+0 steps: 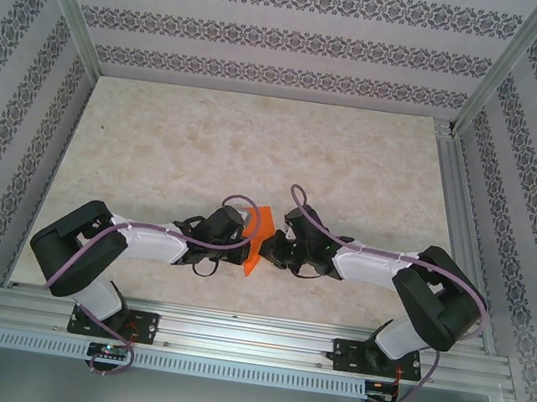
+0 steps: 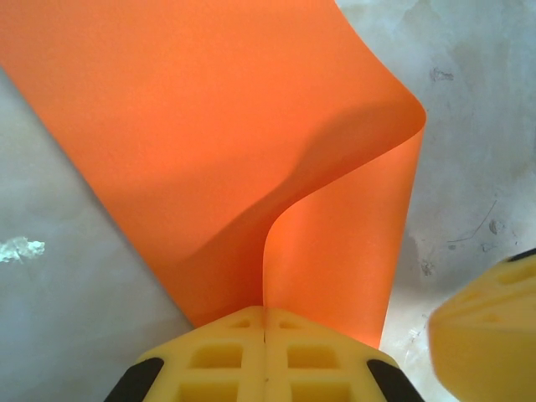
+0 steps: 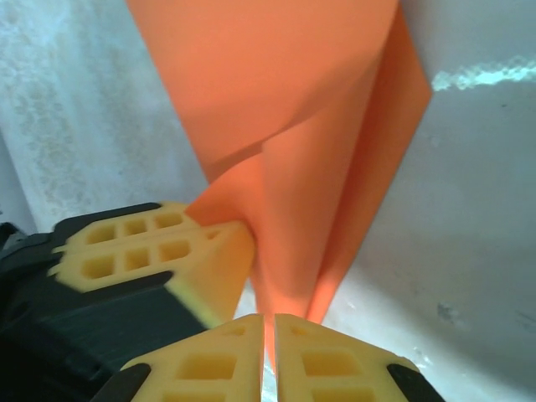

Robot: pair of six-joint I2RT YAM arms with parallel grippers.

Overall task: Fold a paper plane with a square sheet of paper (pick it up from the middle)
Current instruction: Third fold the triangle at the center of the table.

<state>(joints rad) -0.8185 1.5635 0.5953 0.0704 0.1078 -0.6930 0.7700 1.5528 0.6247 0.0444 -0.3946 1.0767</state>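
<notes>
Two grippers are at one thing, with only the left one holding it, and the coming move depends on how close they sit to each other. In the top view the square sheet of paper (image 1: 257, 238) is in the lower middle of the frame, lifted above the table (image 1: 258, 139) as far as I can judge. The left gripper (image 1: 243, 235) meets it from the left of the frame and the right gripper (image 1: 275, 245) from the right, so the sheet stands between them and neither arm is nearer. Its long axis runs from upper to lower in that frame, a little tilted, across the line of the two forearms.

In the left wrist view the left gripper (image 2: 265, 331) is closed on the near edge of the sheet (image 2: 226, 126), at the bottom middle. From there the paper rises and curls over to the right in a soft loop, not a sharp crease. In the right wrist view the right gripper (image 3: 270, 335) is slightly open, with a thin strip of orange seen through the gap between its pads, and the sheet (image 3: 293, 100) goes up from there in layers. The left gripper (image 3: 159, 251) sits just beside it at the lower left, touching the same paper.

Both arms lie low, elbows out to the sides of the frame, forearms pointing inward like a mirror pair. I judge that one gripper must move next, because the two grippers leave little room for folding.
</notes>
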